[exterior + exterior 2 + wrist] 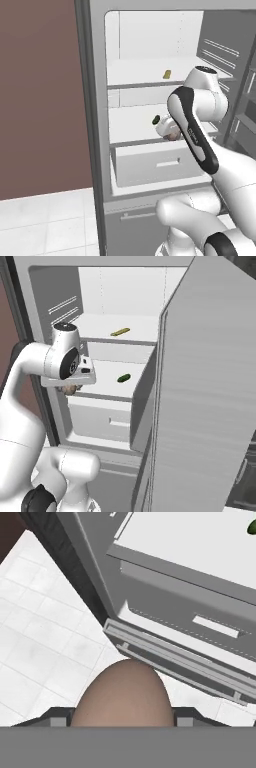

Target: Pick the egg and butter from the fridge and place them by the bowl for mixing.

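My gripper [123, 721] is shut on the egg [123, 694], a brownish-pink round shape between the two fingertips [58, 720]. The hand hangs in front of the open fridge [95, 150], at the level of its middle shelf, and points down at the floor. From the left base view, the egg [173, 135] peeks out under the hand; it also peeks out in the right base view [70, 389]. The butter [167, 74], a thin yellow stick, lies on the upper shelf [120, 332]. The bowl is out of view.
A small dark green oblong item [123, 377] lies on the middle shelf just behind the hand [156, 119]. The white drawer [160, 165] sits below it. The open grey fridge door [200, 396] stands close on the right. White tiled floor [40, 642] lies below.
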Tool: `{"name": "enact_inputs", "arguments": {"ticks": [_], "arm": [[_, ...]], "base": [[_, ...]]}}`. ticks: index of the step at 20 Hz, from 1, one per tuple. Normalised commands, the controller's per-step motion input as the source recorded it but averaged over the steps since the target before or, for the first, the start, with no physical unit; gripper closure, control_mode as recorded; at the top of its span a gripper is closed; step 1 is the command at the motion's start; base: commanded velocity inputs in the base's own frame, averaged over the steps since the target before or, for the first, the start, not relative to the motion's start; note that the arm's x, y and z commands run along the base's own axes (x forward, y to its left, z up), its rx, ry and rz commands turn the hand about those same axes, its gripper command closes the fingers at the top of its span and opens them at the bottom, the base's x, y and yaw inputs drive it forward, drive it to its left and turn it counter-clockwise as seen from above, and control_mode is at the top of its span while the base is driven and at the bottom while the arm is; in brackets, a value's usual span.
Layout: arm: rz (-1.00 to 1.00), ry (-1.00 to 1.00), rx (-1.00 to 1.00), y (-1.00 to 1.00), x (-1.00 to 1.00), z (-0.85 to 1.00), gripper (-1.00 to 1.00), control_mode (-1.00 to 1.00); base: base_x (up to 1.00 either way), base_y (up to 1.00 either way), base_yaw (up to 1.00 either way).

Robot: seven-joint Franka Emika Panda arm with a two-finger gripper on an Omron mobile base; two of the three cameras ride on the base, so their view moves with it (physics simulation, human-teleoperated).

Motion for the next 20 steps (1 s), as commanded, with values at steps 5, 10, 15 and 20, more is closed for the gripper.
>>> {"name": "enact_inputs", "arguments": {"ticks": [5, 10, 15, 20], "arm": [[0.0, 0.0, 0.0, 0.0, 0.0, 0.0, 1.0, 1.0], [0.0, 0.0, 0.0, 0.0, 0.0, 0.0, 1.0, 1.0], [0.0, 0.0, 0.0, 0.0, 0.0, 0.0, 1.0, 1.0], [0.0, 0.0, 0.0, 0.0, 0.0, 0.0, 1.0, 1.0]], "base": [[-0.71, 0.0, -0.01], [-0.73, 0.0, -0.04], [-0.78, 0.0, -0.08], [-0.73, 0.05, -0.16]]}}
